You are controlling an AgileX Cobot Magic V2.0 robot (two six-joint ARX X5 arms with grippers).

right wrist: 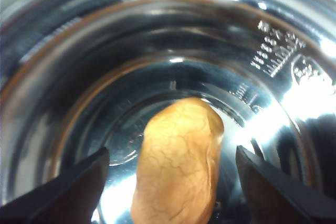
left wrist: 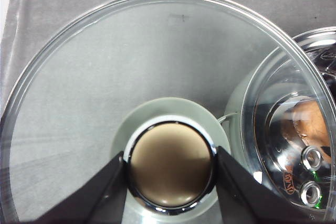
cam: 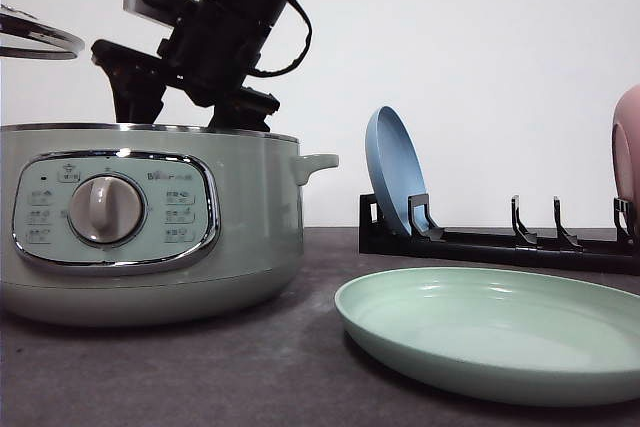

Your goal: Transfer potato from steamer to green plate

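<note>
While lid [left wrist: 157, 77] hangs aside, potato [right wrist: 178, 161] lies unobstructed.

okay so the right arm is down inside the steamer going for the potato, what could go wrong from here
1. The right pincer is open with its fingers wide of the potato; the smooth oval could roll or squirt out on the shiny pot floor as they close.
2. The arm reaches in over the steamer rim, so lifting out could clip the rim.
3. The left pincer holds the glass lid by its knob beside the pot; it shouldn't crowd the way out toward the green plate.
</note>
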